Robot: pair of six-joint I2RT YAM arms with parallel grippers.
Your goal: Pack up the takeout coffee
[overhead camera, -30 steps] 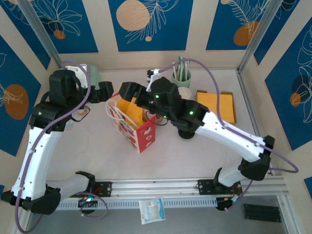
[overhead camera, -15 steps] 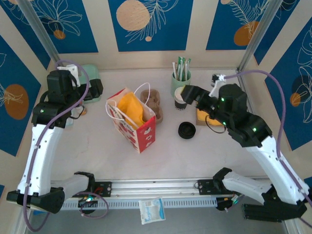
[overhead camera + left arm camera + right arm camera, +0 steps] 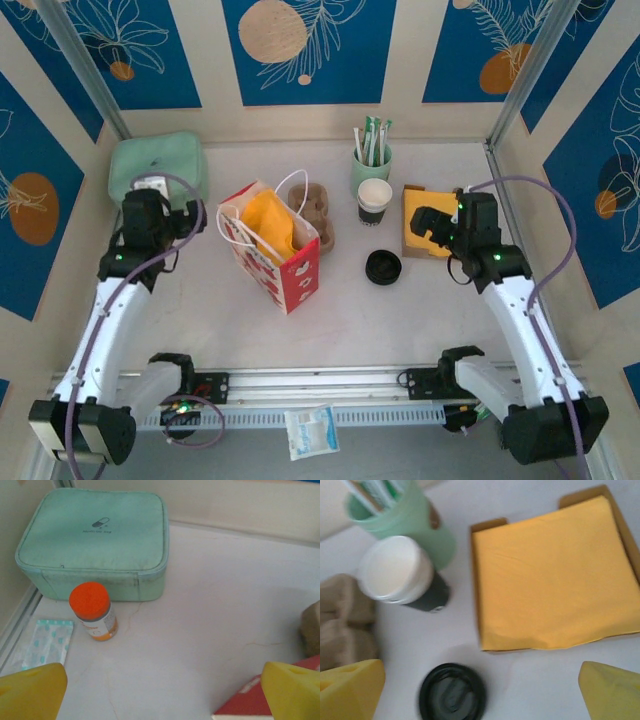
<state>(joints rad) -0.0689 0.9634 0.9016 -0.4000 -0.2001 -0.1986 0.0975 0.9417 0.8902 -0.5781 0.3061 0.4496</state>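
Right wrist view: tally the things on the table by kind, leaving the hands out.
Cups: 2 (mint-green cup of sticks, black-sided paper cup)
Lids: 1 (black lid)
Trays of yellow napkins: 1 (brown tray)
Pulp carriers: 1 (brown pulp carrier, cut off at the left edge)
Total: 5

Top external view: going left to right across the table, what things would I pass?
Mint-green pouch → red paper bag → black-sided paper cup → stack of yellow napkins.
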